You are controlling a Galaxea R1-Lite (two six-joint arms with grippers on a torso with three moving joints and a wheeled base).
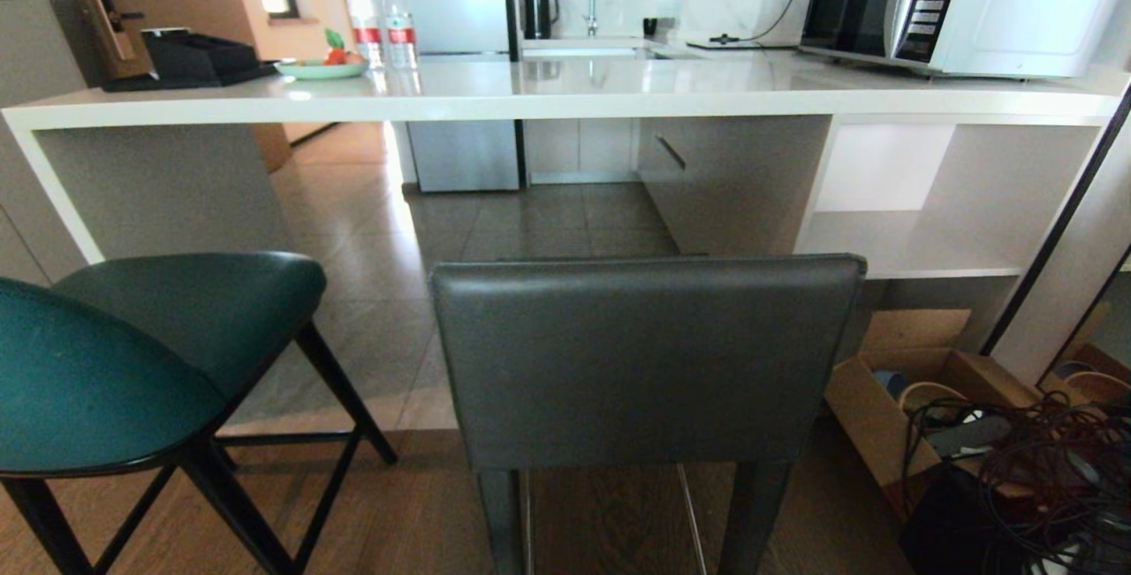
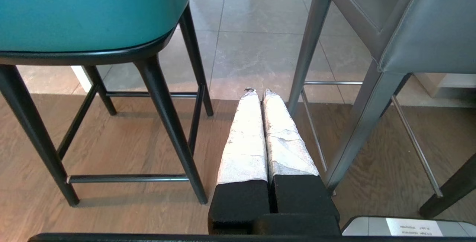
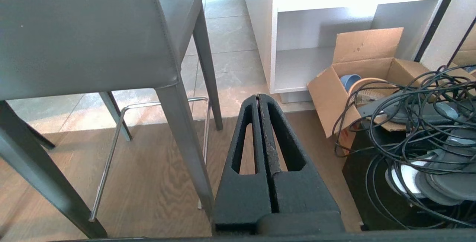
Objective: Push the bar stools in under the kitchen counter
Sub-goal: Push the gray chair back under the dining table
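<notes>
You have both stools, grey point(image 1: 645, 363) at centre and teal point(image 1: 132, 363) lower left, short of the counter point(image 1: 565, 94). Left gripper point(image 2: 259, 92) and right gripper point(image 3: 257, 96) are pinched closed and empty; next press the grey back forward.

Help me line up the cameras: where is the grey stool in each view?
Head: grey stool, centre foreground, backrest facing the camera.
Left wrist: right side, beside the teal stool.
Right wrist: left side.
Shared landmark: its steel footrest.

Both grippers — left point(image 2: 259, 92), right point(image 3: 258, 96) — fingers closed.
</notes>
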